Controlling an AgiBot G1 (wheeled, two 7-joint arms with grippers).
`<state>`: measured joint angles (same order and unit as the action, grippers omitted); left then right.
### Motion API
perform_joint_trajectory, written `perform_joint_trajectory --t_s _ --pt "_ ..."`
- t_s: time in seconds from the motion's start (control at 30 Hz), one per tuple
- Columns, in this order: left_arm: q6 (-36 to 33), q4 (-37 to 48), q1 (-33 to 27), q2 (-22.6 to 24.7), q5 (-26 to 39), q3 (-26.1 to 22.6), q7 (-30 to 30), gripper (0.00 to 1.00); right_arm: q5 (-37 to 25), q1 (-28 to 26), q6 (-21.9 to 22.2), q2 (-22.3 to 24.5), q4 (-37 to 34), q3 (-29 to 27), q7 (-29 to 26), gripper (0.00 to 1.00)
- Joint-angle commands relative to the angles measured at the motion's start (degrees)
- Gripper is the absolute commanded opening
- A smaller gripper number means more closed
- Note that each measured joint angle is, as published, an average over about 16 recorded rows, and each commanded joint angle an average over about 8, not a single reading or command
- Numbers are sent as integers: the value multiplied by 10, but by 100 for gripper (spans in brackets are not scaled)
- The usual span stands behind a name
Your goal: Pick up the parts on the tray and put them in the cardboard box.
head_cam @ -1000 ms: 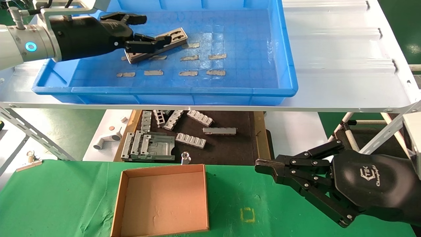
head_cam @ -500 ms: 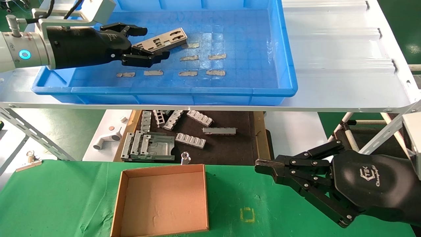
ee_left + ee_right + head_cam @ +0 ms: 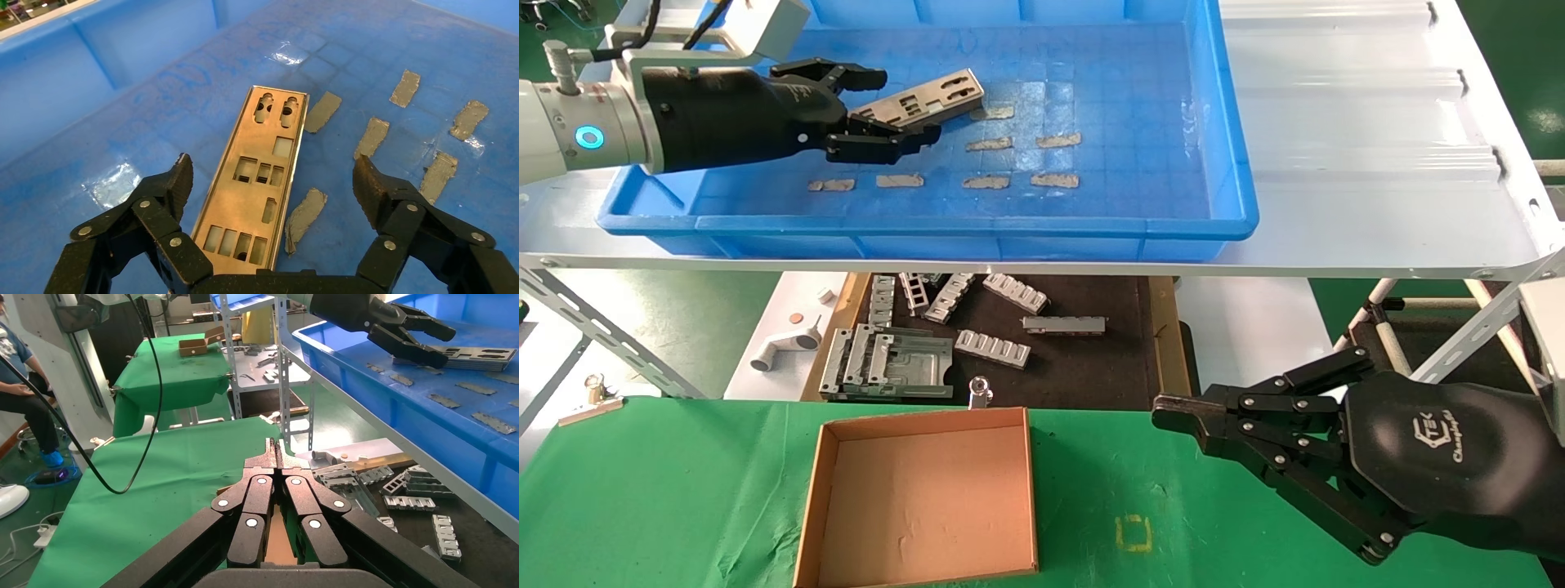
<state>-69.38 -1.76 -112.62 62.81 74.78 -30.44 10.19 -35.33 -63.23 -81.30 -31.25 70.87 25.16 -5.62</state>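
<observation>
Thin punched steel part (image 3: 254, 199) laid flat on gridded blue plastic tray (image 3: 1230, 163), left gripper (image 3: 269, 184) spread wide astride it, untouched, right gripper (image 3: 1173, 415) pinched closed over green cloth (image 3: 666, 490).

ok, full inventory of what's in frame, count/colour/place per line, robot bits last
part: 1, silver-grey punched plate, in the tray between the left gripper's fingers
tray: 1, bright blue, on the white upper shelf
tape scraps: about ten, tan, stuck on the tray floor
cardboard box: 1, brown, nothing inside, on the green cloth
white shelf: 1, under the tray
black tray: 1, wood-edged, on the lower level behind the box
ribbed brackets: several, grey, on the black tray
green cloth: 1, covering the near table
yellow square mark: 1, on the cloth beside the box
left gripper: open, straddling the part in the tray
right gripper: shut, parked over the green cloth
</observation>
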Motion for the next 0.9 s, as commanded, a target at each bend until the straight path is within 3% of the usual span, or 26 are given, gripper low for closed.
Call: perform_joint_trajectory --t_s 0.03,0.9 --pt "0 2 -1 0 0 0 2 0 0 0 0 0 0 0 0 0" --pt "-2 12 -7 2 0 0 16 0 0 0 0 0 0 0 0 0"
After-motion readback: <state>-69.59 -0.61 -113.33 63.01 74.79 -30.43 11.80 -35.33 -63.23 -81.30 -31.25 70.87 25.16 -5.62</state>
